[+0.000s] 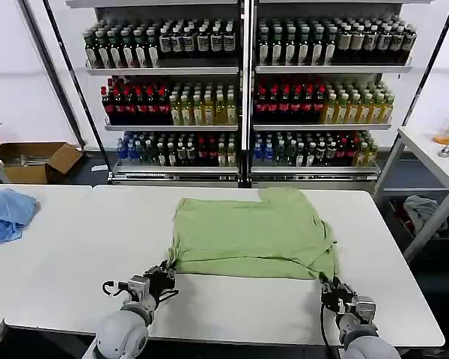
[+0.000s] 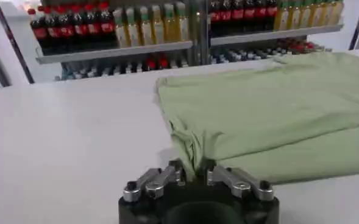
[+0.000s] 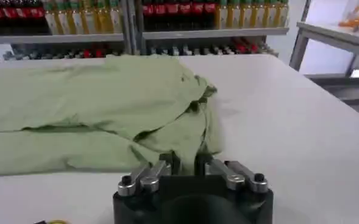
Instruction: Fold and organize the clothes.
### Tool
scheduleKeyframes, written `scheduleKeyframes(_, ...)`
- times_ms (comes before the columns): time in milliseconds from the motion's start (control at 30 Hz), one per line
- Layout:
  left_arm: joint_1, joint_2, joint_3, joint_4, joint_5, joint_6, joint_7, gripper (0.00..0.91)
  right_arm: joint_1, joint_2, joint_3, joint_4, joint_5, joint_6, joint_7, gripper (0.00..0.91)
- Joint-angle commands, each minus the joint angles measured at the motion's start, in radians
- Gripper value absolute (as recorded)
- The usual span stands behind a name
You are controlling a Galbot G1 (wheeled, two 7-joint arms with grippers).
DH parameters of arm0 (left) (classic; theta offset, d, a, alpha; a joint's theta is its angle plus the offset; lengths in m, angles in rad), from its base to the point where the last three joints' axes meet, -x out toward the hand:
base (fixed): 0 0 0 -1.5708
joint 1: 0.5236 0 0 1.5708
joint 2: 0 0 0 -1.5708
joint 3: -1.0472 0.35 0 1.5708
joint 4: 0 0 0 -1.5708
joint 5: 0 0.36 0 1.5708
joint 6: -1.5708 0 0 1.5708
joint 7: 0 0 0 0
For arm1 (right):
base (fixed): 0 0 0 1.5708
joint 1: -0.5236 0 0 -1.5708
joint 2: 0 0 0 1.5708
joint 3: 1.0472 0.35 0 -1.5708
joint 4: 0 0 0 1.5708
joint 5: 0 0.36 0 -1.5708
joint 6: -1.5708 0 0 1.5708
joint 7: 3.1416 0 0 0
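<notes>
A crumpled light blue cloth [image 1: 7, 213] lay at the far left, on a neighbouring white surface, well apart from the work. On the main white surface [image 1: 75, 247], the light green cotton shirt [image 1: 251, 232] lay spread flat across the middle, its front face down or folded under, so no print showed.

The left tool [image 1: 163, 275] sat at the shirt's near left corner, close to the surface's front edge, its fingers [image 2: 167, 176] pinched together on a bunched fold of the hem. The right tool [image 1: 331, 292] sat at the near right corner, its fingers [image 3: 161, 167] likewise closed on the cloth's edge.

Judging by this, the step in hand was a pull of the whole shirt toward the front edge. To do it well, both tools should probably pull together, level and evenly, keeping the hem taut between them so the fabric stays square without wrinkling.
</notes>
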Motion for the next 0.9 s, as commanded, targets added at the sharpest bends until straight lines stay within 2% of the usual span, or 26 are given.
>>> scheduleKeyframes(33,0.022,0.002,-0.024,-0.03,-0.131,0.017,0.014,0.02,-0.038,-0.012,0.016,0.058,0.023,-0.005,0.001,0.0)
scheduleKeyframes(367,0.22,0.035,-0.079,-0.222,-0.168,0.032,0.014,0.02,-0.237,-0.027,0.081,0.238,0.015,0.001,0.002,0.0)
scheduleKeyframes(567,0.37,0.086,-0.109,-0.359,-0.165,0.041,0.003,0.02,-0.426,-0.004,0.104,0.338,-0.037,0.024,-0.005,0.0)
scheduleKeyframes(733,0.423,0.107,-0.14,-0.409,-0.158,0.055,-0.006,0.02,-0.532,0.008,0.121,0.389,-0.092,0.04,-0.009,0.0)
scheduleKeyframes(867,0.455,0.133,-0.165,-0.434,-0.157,0.073,-0.012,0.02,-0.58,0.014,0.158,0.426,-0.103,0.021,-0.015,0.0)
scheduleKeyframes(900,0.46,0.137,-0.171,-0.44,-0.157,0.073,-0.012,0.04,-0.587,0.014,0.162,0.434,-0.104,0.013,-0.019,0.464)
